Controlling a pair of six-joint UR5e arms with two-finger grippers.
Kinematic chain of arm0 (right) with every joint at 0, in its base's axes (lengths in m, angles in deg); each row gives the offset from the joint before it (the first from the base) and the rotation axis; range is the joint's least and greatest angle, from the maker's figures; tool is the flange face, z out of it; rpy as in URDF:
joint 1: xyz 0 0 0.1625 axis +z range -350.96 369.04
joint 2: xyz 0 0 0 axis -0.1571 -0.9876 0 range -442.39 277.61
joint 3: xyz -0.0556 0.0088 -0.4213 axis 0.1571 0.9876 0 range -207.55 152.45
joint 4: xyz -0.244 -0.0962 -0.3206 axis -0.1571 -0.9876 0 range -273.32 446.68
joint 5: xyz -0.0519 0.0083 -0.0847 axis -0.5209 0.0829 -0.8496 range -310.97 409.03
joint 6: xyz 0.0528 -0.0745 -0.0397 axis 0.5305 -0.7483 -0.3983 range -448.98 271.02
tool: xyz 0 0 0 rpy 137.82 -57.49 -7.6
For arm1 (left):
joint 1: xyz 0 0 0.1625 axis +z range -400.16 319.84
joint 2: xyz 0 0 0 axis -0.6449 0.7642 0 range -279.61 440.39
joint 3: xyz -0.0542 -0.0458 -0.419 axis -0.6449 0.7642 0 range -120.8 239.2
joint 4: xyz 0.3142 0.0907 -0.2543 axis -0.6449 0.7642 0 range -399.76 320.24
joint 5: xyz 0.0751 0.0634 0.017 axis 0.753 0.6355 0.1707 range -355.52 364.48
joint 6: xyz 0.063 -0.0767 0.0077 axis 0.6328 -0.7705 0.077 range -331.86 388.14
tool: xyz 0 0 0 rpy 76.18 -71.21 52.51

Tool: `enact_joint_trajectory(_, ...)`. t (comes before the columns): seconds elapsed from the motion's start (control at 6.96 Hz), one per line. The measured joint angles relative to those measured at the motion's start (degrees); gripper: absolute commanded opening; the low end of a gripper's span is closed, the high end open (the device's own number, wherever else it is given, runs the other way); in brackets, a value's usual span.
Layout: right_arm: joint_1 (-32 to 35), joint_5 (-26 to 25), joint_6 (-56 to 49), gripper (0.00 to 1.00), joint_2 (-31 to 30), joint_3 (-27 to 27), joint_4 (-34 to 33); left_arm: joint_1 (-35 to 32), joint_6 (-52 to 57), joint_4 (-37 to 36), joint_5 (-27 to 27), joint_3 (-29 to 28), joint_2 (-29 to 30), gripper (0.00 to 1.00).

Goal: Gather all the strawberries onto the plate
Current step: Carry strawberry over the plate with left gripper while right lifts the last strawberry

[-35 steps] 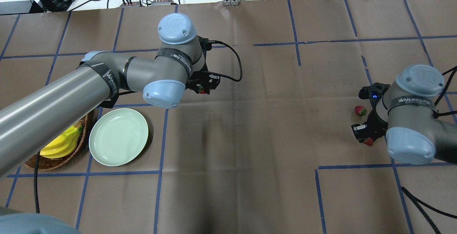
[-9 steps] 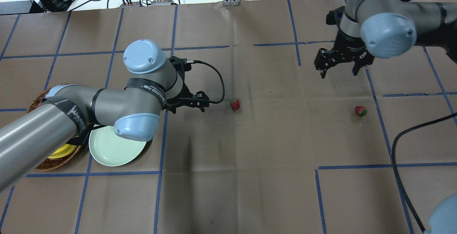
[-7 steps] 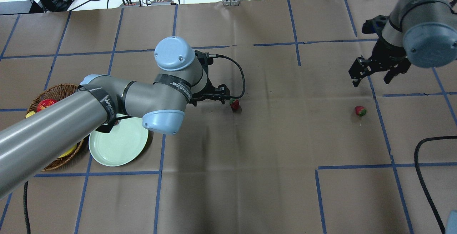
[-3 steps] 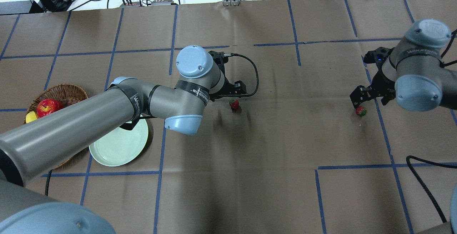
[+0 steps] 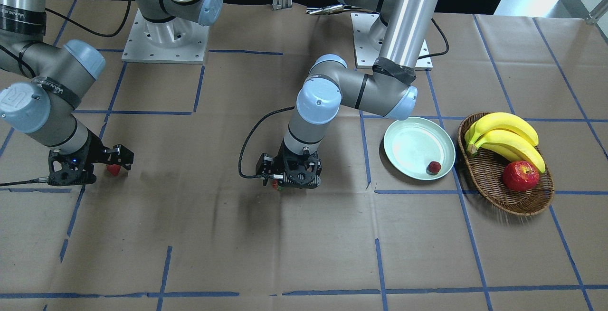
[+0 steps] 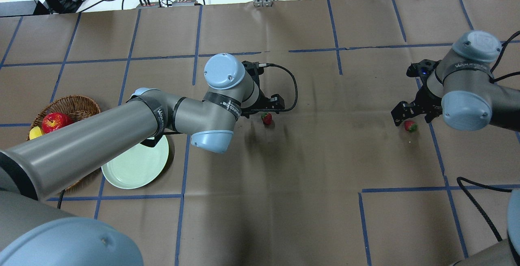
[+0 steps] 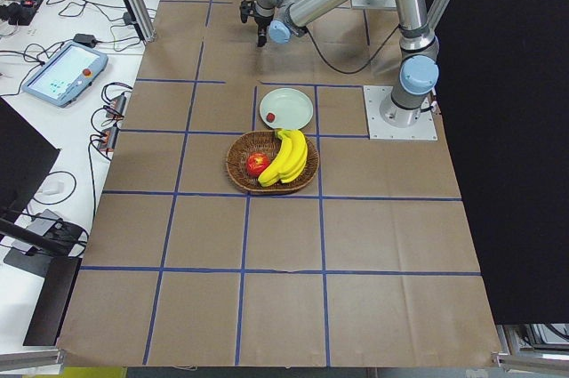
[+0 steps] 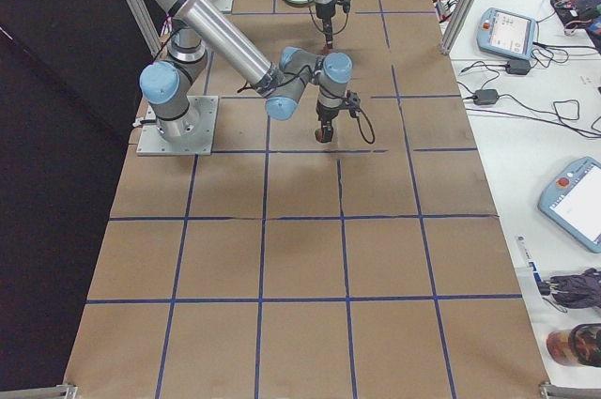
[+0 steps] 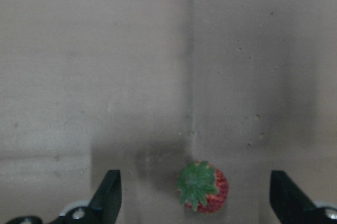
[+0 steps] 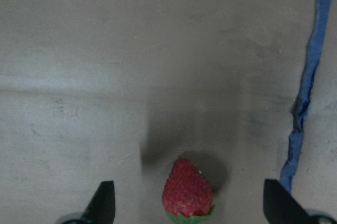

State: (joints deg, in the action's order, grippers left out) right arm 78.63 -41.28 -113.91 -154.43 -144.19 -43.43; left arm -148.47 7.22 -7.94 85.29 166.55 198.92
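One strawberry lies in the pale green plate; the left arm hides it in the overhead view, where part of the plate shows. A second strawberry lies mid-table. My left gripper hangs open right over it, and in the left wrist view the berry sits between the spread fingers of the gripper. A third strawberry lies at the right. My right gripper is open over it, and the berry sits between the fingers.
A brown wicker basket beside the plate holds yellow bananas and a red apple. Blue tape lines cross the brown paper, one just beside the right strawberry. Cables trail from both wrists.
My left gripper has moved right, from near the plate to over the middle strawberry. My right gripper has moved over the right strawberry. Both have opened.
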Motion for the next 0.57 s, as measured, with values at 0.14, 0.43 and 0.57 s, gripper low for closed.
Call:
enact_joint_trajectory(0.14, 0.0, -0.2, 0.0, 0.51, 0.0, -0.1, 0.3, 0.0, 0.0, 0.2, 0.1, 0.0, 0.1, 0.75)
enact_joint_trajectory(0.43, 0.0, -0.4, -0.1, 0.3, 0.1, -0.2, 0.6, -0.1, 0.2, 0.4, 0.2, 0.0, 0.4, 0.47)
enact_joint_trajectory(0.57, 0.0, -0.5, -0.1, 0.18, 0.0, -0.2, 0.6, -0.1, 0.2, 0.5, 0.2, -0.2, 0.4, 0.37)
